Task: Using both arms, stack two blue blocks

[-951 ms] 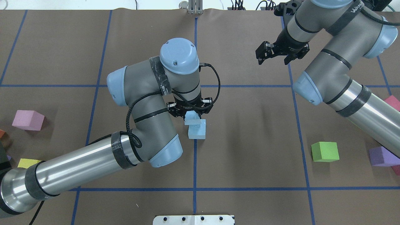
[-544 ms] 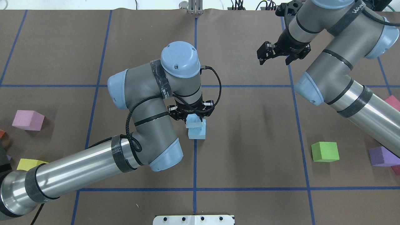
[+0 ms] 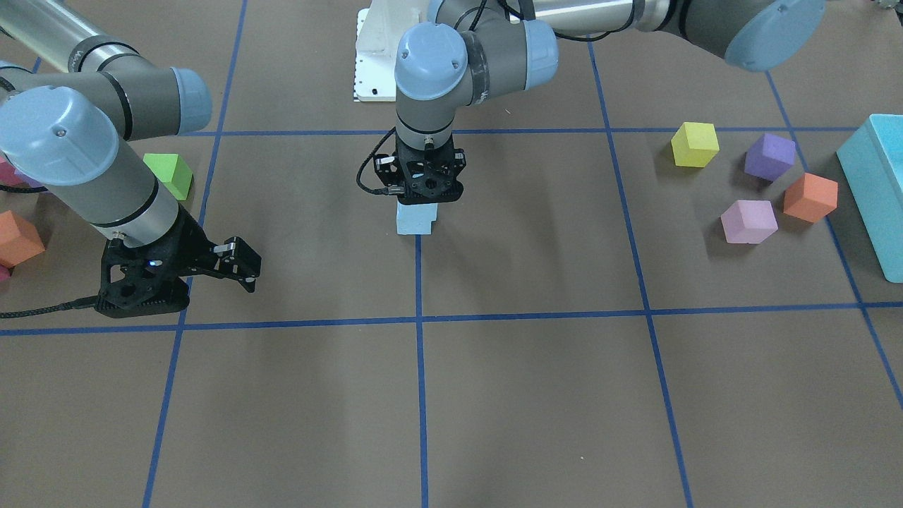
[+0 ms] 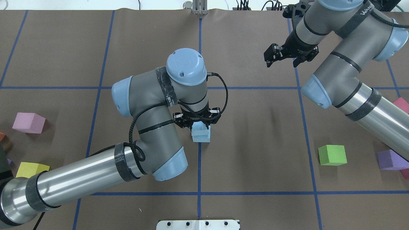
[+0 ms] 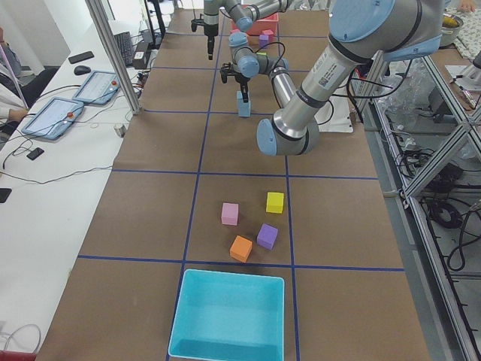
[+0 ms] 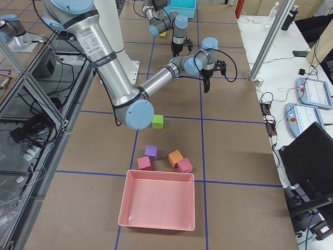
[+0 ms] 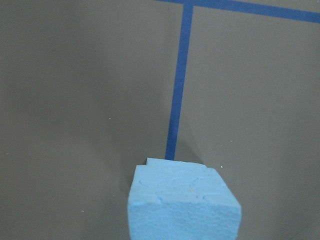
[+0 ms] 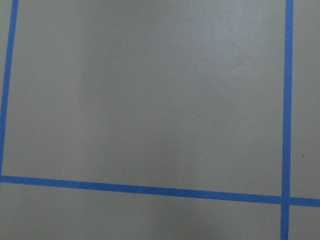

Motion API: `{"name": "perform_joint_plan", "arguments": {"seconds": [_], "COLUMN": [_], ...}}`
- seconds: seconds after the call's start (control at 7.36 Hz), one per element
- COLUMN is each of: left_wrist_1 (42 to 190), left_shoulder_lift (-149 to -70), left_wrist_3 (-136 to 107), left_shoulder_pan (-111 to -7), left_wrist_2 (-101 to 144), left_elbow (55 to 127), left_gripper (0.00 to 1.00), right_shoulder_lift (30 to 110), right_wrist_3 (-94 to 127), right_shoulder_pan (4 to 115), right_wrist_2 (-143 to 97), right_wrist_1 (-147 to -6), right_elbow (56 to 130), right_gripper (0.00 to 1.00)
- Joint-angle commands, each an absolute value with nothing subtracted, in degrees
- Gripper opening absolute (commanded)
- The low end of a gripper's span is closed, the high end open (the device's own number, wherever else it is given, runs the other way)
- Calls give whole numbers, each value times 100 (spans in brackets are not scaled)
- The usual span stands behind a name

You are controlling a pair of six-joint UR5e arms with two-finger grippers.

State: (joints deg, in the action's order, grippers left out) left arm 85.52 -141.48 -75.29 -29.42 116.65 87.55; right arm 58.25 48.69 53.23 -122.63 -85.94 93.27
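1. Overhead: at frame centre the left pincer (image 4: pixel 197 123) points straight down, closed on the upper block (image 4: pixel 200 127). That block sits squarely over the lower block (image 4: pixel 202 138), which rests on the bench (image 4: pixel 255 143) at the central tape line (image 4: pixel 199 166). The vertical approach probably keeps the foam faces flat to each other. At upper right the right pincer (image 4: pixel 281 61) hangs with jaws spread wide and empty, well apart from the stack, probably parked to leave room.
2. Front-facing: at centre the lower block and the bottom of the upper block show beneath the left pincer, whose black body hides the rest. The right pincer is at lower left, open.
3. Side views: the stack is small and far up the frame. I cannot tell whether the two blocks touch.
4. Left wrist: the upper block fills the bottom centre. A thin far edge of the lower block peeks out behind it, so the alignment is close but slightly off. I judge that the grip is kept until the block seats.
5. Right wrist: only bare bench and tape lines show, which fits an empty grasp.
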Motion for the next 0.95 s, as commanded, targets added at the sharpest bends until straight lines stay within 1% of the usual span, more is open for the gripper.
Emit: {"name": "perform_joint_plan", "arguments": {"seconds": [0.0, 0.27, 0.41, 0.54, 0.68, 0.82], "left_wrist_1": [8552, 8560, 8561, 8552, 8552, 8465], "left_shoulder_lift": [-14133, -14142, -14142, -14133, -14124, -14107], "left_wrist_3": [-7532, -7532, -7515, -7515, -7515, -7515], "left_shoulder_pan": [-2909, -2909, -2874, -2865, -2874, -2909], "left_wrist_2": [11663, 11654, 11637, 11637, 11637, 11672], "left_elbow": [8780, 8780, 8798, 8815, 8885, 9216], "left_gripper": [57, 66, 92, 98, 98, 99], "right_shoulder_lift": [5818, 5827, 5827, 5827, 5810, 5783], "right_wrist_3": [4869, 4869, 4869, 4869, 4869, 4773], "right_shoulder_pan": [5317, 5317, 5317, 5317, 5343, 5535], "right_wrist_2": [-12199, -12199, -12199, -12199, -12138, -11990], "right_wrist_1": [-8587, -8596, -8587, -8596, -8596, -8613], "right_elbow": [9308, 9308, 9308, 9308, 9342, 9369], "right_gripper": [100, 100, 100, 100, 100, 100]}}
